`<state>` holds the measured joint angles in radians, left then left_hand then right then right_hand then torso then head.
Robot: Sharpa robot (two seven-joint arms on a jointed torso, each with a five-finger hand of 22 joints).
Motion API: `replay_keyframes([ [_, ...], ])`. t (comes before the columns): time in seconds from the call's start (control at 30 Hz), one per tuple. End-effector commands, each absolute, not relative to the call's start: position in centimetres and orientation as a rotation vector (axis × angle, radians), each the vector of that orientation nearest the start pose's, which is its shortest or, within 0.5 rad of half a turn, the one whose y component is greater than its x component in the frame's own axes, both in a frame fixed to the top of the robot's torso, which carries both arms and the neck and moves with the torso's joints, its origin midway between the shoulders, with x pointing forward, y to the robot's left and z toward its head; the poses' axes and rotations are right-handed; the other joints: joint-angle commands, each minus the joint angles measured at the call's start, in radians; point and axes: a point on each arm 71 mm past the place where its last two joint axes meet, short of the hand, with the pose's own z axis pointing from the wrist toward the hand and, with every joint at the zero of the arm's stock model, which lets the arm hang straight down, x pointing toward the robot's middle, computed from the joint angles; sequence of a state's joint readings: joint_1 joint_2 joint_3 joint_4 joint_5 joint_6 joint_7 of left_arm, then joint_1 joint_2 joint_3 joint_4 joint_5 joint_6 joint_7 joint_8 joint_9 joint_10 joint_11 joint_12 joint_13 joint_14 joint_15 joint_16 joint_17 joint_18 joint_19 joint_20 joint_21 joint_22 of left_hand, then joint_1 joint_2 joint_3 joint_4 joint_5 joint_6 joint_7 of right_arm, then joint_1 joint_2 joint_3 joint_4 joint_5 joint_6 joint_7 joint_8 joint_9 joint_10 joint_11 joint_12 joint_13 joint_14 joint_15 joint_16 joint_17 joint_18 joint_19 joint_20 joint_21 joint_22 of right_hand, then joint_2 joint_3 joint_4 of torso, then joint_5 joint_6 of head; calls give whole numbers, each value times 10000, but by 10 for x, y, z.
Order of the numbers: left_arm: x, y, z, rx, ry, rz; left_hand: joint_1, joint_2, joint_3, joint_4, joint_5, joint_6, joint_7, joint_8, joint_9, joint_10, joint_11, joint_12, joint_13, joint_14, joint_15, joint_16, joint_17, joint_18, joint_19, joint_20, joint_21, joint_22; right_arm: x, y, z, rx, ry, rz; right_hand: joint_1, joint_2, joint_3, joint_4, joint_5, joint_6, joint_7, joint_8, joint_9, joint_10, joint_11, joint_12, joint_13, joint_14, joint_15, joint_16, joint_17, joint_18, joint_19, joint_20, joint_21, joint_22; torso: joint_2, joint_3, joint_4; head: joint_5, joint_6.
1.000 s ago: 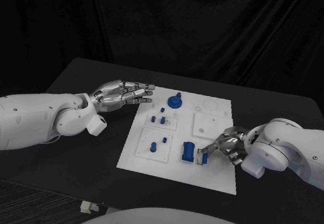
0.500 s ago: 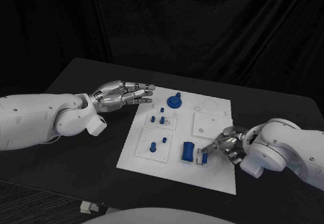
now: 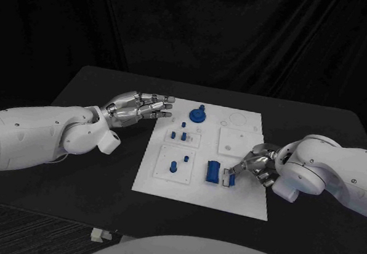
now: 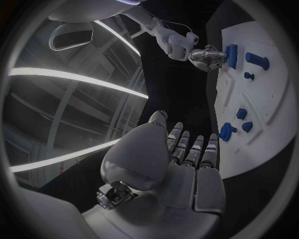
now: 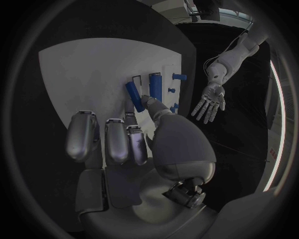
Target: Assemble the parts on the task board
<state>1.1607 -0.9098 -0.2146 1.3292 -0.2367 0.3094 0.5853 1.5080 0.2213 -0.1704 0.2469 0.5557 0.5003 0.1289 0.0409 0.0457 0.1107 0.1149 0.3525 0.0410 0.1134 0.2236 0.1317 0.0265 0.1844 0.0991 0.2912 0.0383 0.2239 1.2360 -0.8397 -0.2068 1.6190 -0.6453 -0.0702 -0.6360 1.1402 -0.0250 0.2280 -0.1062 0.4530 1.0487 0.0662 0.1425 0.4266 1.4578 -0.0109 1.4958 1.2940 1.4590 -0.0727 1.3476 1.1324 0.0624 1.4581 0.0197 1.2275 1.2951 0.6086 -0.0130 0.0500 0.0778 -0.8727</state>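
Notice your right hand pinches the narrow blue part upright over the task board, apparently to seat it beside the blue block, while your left hand hovers with fingers apart, holding nothing.

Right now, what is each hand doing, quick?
Left hand: open, holding nothing, beside the task board.
Right hand: pinching a slim blue part at the board.

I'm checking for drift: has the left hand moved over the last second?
No. The left hand hovers open at the same spot beside the far left corner of the white board, fingertips at its edge as before.
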Motion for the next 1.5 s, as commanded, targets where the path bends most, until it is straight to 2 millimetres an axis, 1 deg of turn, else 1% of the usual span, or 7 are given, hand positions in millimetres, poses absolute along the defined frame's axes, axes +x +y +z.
replay_keyframes([
  [0.03,461,271,-253,-8083,17575,-18556,106,6,365,5,131,34,41,180,64,-32,87,142,42,99,42,131,64,-499,27,2,124,52,424,-200,-267,6634,25479,4731,-229,143,766,-49,280,114,-169,500,448,872,-192,46,2103,413,-191,-64,-7,66,80,13,-32,1846,0,-3,1,0,1],
  [0.57,460,271,-254,-8136,17700,-18523,124,6,385,-15,150,26,40,176,63,-35,95,140,41,101,51,137,65,-507,30,3,125,55,421,-205,-267,7103,25980,5006,-244,146,778,-52,242,141,-185,530,456,875,-207,52,2107,411,-204,-71,-21,77,65,3,-81,1833,-4,-3,-5,61,1],
  [0.73,460,271,-255,-8145,17736,-18532,134,7,396,-25,161,23,42,175,62,-36,98,141,42,104,57,142,65,-512,33,4,126,57,421,-203,-267,7208,26078,5114,-253,153,784,-48,223,143,-188,537,457,877,-211,57,2112,412,-208,-70,-18,81,60,-1,-97,1829,-5,-2,-2,33,1],
  [1.23,459,271,-257,-8203,17850,-18529,144,11,411,-35,174,24,47,174,62,-37,101,137,41,110,65,151,67,-517,39,5,129,65,424,-200,-269,7689,26163,5263,-354,204,808,14,160,105,-186,546,450,867,-214,28,2085,406,-219,-85,-45,90,44,-16,-148,1814,3,-2,2,29,1],
  [1.5,458,270,-259,-8245,17909,-18534,155,18,430,-48,188,27,53,174,63,-36,106,135,41,116,74,160,68,-525,43,6,130,68,427,-200,-270,7649,26037,5157,-480,236,818,96,94,28,-170,538,434,852,-202,-8,2052,396,-214,-108,-80,103,17,-20,-228,1792,3,-1,3,42,1],
])
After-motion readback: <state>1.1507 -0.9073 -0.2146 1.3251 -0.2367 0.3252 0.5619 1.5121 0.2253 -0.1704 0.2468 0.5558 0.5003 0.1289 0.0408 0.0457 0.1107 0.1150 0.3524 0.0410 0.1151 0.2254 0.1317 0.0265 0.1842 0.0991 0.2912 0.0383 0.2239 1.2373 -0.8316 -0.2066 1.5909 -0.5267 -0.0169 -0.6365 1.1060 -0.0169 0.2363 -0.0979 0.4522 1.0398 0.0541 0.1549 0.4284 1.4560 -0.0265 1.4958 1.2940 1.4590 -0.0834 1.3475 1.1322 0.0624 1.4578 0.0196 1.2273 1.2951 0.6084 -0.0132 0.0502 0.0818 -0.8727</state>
